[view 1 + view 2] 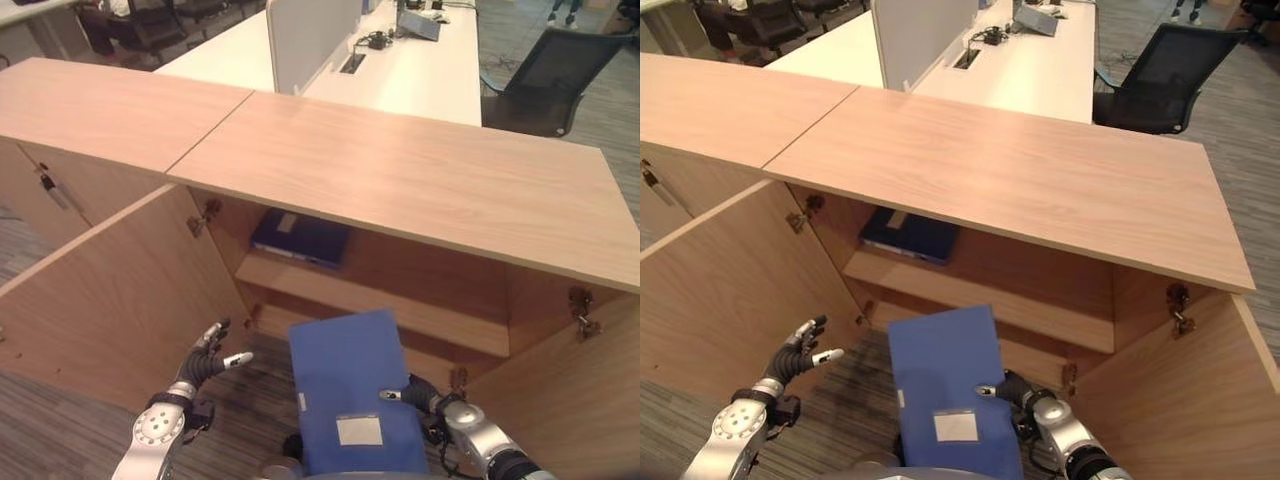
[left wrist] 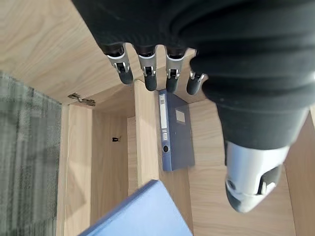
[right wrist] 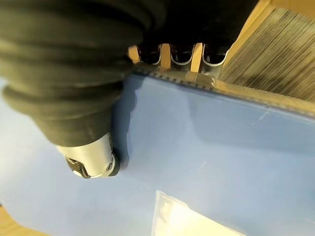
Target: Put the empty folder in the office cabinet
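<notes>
1. Right now the blue folder (image 1: 355,395) is being held out in front of the open office cabinet (image 1: 400,180), low and just short of its lower opening; its broad face is turning up toward the head camera and a pale label (image 1: 359,430) is showing near its close end; its far edge is pointing toward the shelves.

2. Gripping it is the right hand (image 1: 425,392), coming in from the lower right; in the right wrist view the thumb (image 3: 93,160) is pressing on the blue face while the fingers (image 3: 182,56) are curling over the folder's edge, so the hand is clamped on the folder.

3. Over on the other side the left hand (image 1: 205,362) is hovering beside the folder, apart from it, near the left cabinet door (image 1: 110,300); its fingers are spread loosely and straight, holding nothing; the left wrist view is showing the same relaxed row of fingers (image 2: 147,73) with the thumb (image 2: 251,182) standing clear.

4. Inside the cabinet a second, darker blue binder (image 1: 300,238) is lying flat on the upper shelf (image 1: 370,300), toward its left side; both doors are standing wide, the right door (image 1: 570,400) swinging out past the right hand.

5. Beyond the cabinet's wooden top, a white desk (image 1: 420,70) with a grey divider panel (image 1: 310,35) is running away from the robot; a black office chair (image 1: 560,80) is sitting at its right.
</notes>
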Motion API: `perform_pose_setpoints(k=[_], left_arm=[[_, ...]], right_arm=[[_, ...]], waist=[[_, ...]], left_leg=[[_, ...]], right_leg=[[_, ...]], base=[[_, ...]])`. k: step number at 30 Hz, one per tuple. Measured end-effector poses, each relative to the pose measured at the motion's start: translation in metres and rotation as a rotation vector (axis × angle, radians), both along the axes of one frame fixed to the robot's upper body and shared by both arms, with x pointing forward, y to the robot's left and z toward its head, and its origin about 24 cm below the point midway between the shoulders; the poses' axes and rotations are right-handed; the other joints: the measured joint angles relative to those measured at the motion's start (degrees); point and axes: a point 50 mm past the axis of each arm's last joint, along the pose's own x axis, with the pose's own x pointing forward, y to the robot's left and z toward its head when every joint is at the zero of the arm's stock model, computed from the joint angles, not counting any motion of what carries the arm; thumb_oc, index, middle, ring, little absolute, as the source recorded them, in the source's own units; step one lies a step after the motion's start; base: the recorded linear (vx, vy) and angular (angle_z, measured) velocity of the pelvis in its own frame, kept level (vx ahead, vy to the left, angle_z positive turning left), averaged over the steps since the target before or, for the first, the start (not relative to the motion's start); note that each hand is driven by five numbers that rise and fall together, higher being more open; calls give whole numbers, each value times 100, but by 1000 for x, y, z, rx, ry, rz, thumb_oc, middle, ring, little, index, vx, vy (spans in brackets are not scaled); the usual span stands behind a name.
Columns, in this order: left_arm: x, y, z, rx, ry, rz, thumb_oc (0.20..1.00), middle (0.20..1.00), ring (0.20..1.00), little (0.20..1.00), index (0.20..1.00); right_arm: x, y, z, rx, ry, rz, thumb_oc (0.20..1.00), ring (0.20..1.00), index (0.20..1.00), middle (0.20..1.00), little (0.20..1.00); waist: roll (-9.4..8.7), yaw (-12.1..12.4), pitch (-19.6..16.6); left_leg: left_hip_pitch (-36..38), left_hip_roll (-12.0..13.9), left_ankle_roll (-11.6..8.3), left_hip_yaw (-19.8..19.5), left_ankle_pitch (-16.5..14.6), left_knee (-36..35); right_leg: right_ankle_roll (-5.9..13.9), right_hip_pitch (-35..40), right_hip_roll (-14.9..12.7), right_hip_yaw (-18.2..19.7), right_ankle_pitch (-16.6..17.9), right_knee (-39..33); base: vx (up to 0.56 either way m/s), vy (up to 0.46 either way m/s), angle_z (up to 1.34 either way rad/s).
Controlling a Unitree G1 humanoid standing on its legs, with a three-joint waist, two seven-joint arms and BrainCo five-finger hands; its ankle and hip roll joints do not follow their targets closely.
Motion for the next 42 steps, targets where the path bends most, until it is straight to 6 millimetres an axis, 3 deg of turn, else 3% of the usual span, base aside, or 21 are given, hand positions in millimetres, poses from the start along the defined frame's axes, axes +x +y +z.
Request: perform_pose_setpoints(k=[4,5,8,10,12,15,16,20,22,24,26,27,29,30,31,32,34,35,38,41,42], left_arm=[[-6,5,-12,-9,64,42,1000,1000,1000,1000,1000],[-8,5,-17,-12,87,52,1000,1000,1000,1000,1000],[-13,3,-22,-28,112,63,1000,1000,1000,1000,1000],[-11,-1,-23,-44,109,58,1000,1000,1000,1000,1000],[-10,-4,-22,-59,102,48,1000,1000,1000,1000,1000],[-23,4,-24,-55,128,89,1000,1000,1000,1000,1000],[-27,10,-24,-46,133,113,1000,1000,1000,1000,1000],[-16,26,-11,19,94,111,1000,1000,1000,1000,1000],[-21,27,-13,23,110,116,1000,1000,1000,1000,1000],[-16,25,-11,19,93,109,1000,1000,1000,1000,1000],[-19,28,-12,27,109,113,1000,1000,1000,1000,1000],[-26,31,-13,39,124,120,1000,1000,1000,1000,1000],[-24,38,-5,72,109,110,1000,1000,1000,1000,1000],[-24,39,-3,77,98,118,1000,1000,1000,1000,1000],[-25,42,5,100,76,111,1000,1000,1000,1000,1000],[-24,42,8,105,65,107,1000,1000,1000,1000,1000],[-15,37,9,82,37,110,1000,1000,1000,1000,1000],[-7,34,8,63,23,112,1000,1000,1000,1000,1000],[-3,39,12,77,0,129,1000,1000,1000,1000,1000],[-13,36,-1,58,61,133,1000,1000,1000,1000,1000],[-15,39,1,65,59,139,1000,1000,1000,1000,1000]], right_arm=[[7,-15,6,-8,-39,-113,200,200,200,200,200],[8,-23,8,-28,-53,-140,200,200,200,200,200],[7,-33,10,-30,-59,-197,200,200,200,200,200],[10,-39,18,-25,-96,-221,200,200,200,200,200],[24,-42,34,2,-182,-251,200,200,200,200,200],[35,-37,41,33,-220,-260,200,200,200,200,200],[35,-31,42,49,-232,-255,200,200,200,200,200],[32,-9,35,104,-211,-251,200,200,200,200,200],[35,4,35,146,-217,-251,200,200,200,200,200],[35,3,35,140,-218,-254,200,200,200,200,200],[38,3,38,138,-230,-246,200,200,200,200,200],[37,5,38,145,-228,-246,200,200,200,200,200],[49,4,49,142,-273,-230,200,200,200,200,200],[52,4,52,141,-285,-224,200,200,200,200,200],[72,6,71,140,-358,-192,200,200,200,200,200],[82,8,82,148,-403,-185,200,200,200,200,200],[96,4,107,176,-510,-205,200,200,200,200,200],[93,0,110,206,-530,-249,200,200,200,200,200],[79,-2,93,228,-469,-321,200,200,200,200,200],[71,-9,82,205,-432,-359,200,200,200,200,200],[66,-14,76,189,-408,-385,200,200,200,200,200]], waist=[[115,-13,160],[184,-104,229],[276,-125,226],[272,-121,291],[9,52,455],[503,350,236],[575,328,157],[-68,177,-56],[-210,120,-226],[-187,23,-241],[33,53,-182],[208,-48,-139],[296,-41,115],[373,-16,120],[449,74,199],[481,168,361],[557,185,696],[577,140,789],[103,183,860],[66,170,837],[57,87,818]], left_leg=[[-209,228,-76,37,-70,160],[-390,394,58,583,-142,540],[-494,389,48,824,-133,784],[-709,156,1,754,-183,1056],[-1156,-955,6,598,-303,527],[-1247,-720,-44,499,-345,346],[-1131,-721,217,691,-33,351],[-733,-1171,476,1054,-133,160],[-394,-1308,916,1419,-332,121],[-335,-1342,989,1392,-376,131],[-181,-1255,1168,1590,-543,129],[-107,-1264,1357,1732,-687,317],[-214,-1226,1509,2047,-841,705],[-250,-1193,1476,2065,-868,762],[-616,-930,1292,2312,-1223,1271],[-791,-814,1221,2360,-1321,1519],[-1205,-612,1079,2171,-1403,2112],[-1228,-585,1073,2031,-1408,2170],[-1273,-547,869,1936,-1507,2325],[-1443,-213,664,1855,-1387,2116],[-1510,-98,518,1876,-1200,2045]], right_leg=[[-188,-4,200,-122,-42,33],[-313,-10,251,-243,-109,77],[-293,-101,179,-268,-279,231],[-329,-87,-15,-255,-294,252],[-352,-117,-599,154,-285,195],[-100,-76,-409,545,-424,180],[154,77,-421,615,-469,203],[161,224,-766,669,-686,300],[327,284,-974,644,-597,451],[360,314,-993,636,-582,467],[815,-241,-1191,764,-777,1709],[951,-1085,-1607,672,-711,3513],[697,-1938,-2342,191,-427,5057],[569,-2026,-2551,-99,-511,5003],[347,-1972,-2791,-982,-591,4147],[379,-2042,-2863,-1280,-557,3678],[533,-2095,-2711,-1372,-407,2753],[434,-1899,-2547,-1245,-314,2365],[471,-1602,-2276,-1053,133,1942],[448,-1809,-1900,-1088,245,1883],[230,-1888,-1898,-1065,74,2143]], base=[[5,-109,18],[32,-72,37],[77,-11,15],[150,19,20],[163,28,-15],[207,44,-85],[221,91,-69],[251,163,-19],[183,163,-82],[252,304,-34],[-16,303,-50],[-120,278,-73],[-102,14,-50],[-140,-225,-35],[-148,-380,-43],[-139,-451,-54],[-56,-259,-9],[-13,-119,49],[-4,-114,38],[-9,-97,6],[-14,-108,5]])
